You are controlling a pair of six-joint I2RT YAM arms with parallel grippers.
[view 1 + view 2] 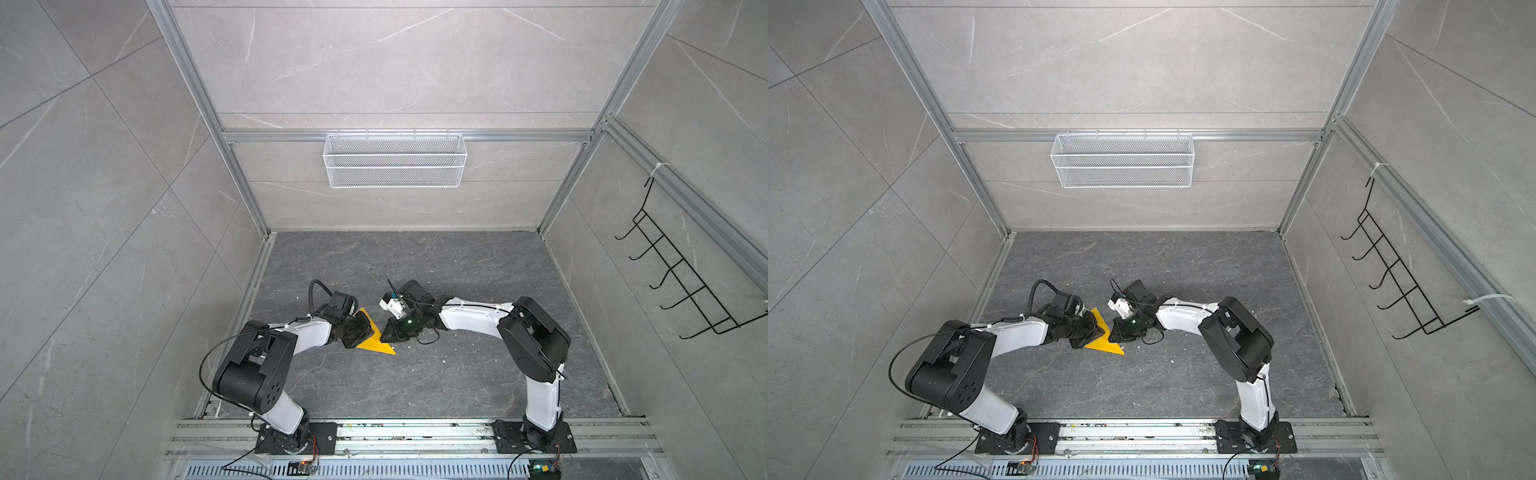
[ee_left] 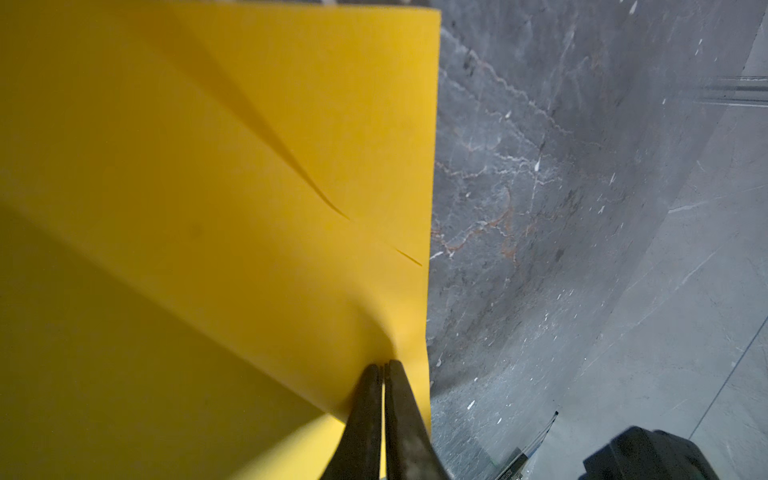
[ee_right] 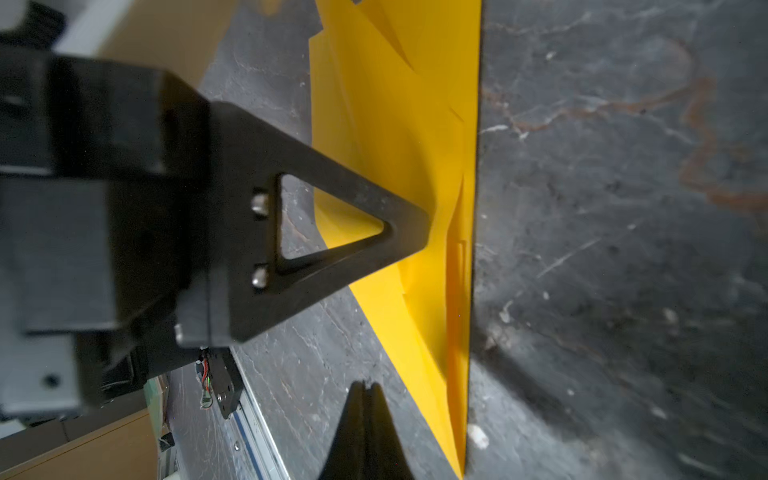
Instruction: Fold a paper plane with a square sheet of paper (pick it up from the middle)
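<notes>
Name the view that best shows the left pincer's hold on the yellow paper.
The left wrist view: the left pincer is close up, jaws shut on the yellow paper near its edge. The right wrist view shows its side against the folds; both top views show it small, partly covering the paper.

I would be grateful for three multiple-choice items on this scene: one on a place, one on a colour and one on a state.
1. Where is the folded paper?
A. on the dark table
B. in the wire basket
C. on the hook rack

2. What colour is the paper?
A. white
B. yellow
C. blue

3. How does the right gripper stand?
A. wide open
B. shut
C. clamped on the basket

Answers:
1 A: it rests on the table in both top views.
2 B: it is bright yellow in every view.
3 B: its fingertips meet in the right wrist view.
</notes>
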